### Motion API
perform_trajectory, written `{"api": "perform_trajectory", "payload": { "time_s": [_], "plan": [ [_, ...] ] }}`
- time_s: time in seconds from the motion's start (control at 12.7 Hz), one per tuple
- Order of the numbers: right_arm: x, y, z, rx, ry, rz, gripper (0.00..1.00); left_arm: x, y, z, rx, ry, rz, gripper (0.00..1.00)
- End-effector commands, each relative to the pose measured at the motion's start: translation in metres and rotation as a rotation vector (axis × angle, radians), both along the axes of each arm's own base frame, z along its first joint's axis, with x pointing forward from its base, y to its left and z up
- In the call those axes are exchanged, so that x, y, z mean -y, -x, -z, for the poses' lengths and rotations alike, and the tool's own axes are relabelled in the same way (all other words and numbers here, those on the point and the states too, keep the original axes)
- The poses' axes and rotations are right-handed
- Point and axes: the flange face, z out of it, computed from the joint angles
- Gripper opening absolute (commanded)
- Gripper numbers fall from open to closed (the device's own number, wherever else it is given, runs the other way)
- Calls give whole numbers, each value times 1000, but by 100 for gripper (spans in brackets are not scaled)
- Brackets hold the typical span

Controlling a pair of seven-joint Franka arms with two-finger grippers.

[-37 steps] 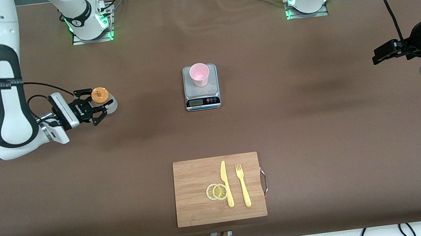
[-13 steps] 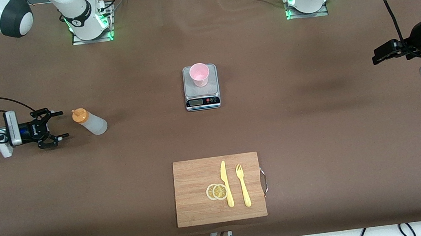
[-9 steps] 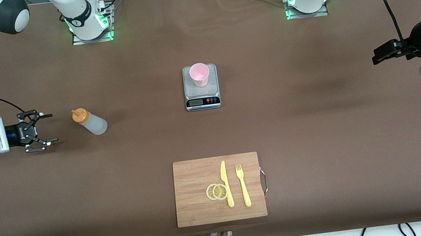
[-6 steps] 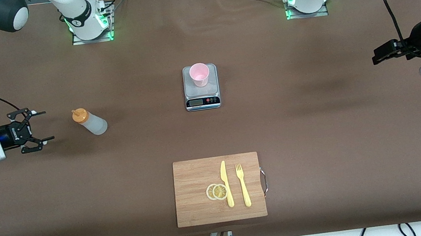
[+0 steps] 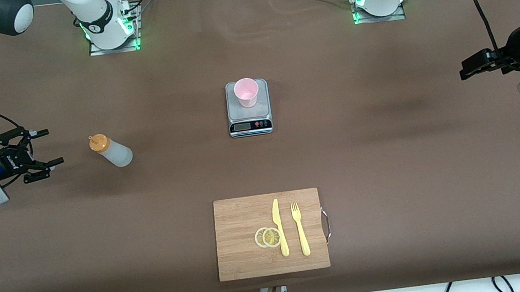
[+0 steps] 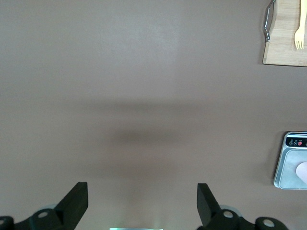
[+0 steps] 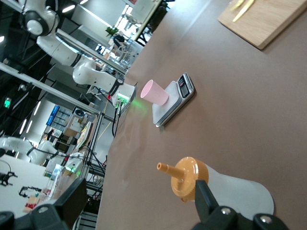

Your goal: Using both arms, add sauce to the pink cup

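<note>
The sauce bottle [image 5: 110, 150], whitish with an orange cap, stands by itself on the brown table toward the right arm's end. My right gripper [image 5: 49, 146] is open and empty, a short way from the bottle, closer to the table's end. In the right wrist view the bottle [image 7: 230, 191] shows just ahead of the open gripper [image 7: 139, 189]. The pink cup [image 5: 246, 92] stands on a small scale [image 5: 249, 114] at mid-table and also shows in the right wrist view [image 7: 154, 92]. My left gripper [image 5: 467, 71] waits open and empty high over the left arm's end [image 6: 141, 187].
A wooden cutting board [image 5: 230, 221] lies nearer the front camera than the scale. It holds two lemon slices [image 5: 267, 237], a yellow knife [image 5: 279, 227] and a yellow fork [image 5: 300, 229]. The scale's edge [image 6: 292, 165] and the board's corner [image 6: 283, 48] show in the left wrist view.
My right gripper, shut on the bottle 2.9 s ago, has let it go and drawn back toward the right arm's end of the table. The bottle now stands free. The left arm has not moved.
</note>
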Motion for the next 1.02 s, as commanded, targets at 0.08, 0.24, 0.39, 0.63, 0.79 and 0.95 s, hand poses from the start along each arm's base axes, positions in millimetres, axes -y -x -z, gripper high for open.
{"api": "perform_trajectory", "payload": {
  "time_s": [0.08,0.24,0.39,0.63,0.79,0.95],
  "plan": [
    [-35,7,-85,-83,253,90,100,-1,-3,-5,2,0,21,100],
    [-44,22,-107,-180,387,115,100,-1,-3,-5,2,0,21,100],
    [-56,27,-122,-76,513,167,100,-1,-3,-5,2,0,21,100],
    [-68,42,-148,-21,758,217,100,-1,-3,-5,2,0,21,100],
    [-70,42,-160,35,876,188,100,-1,-3,-3,-1,0,21,100],
    [-77,46,-172,16,1009,204,100,-1,-3,-3,-1,0,21,100]
  ]
}}
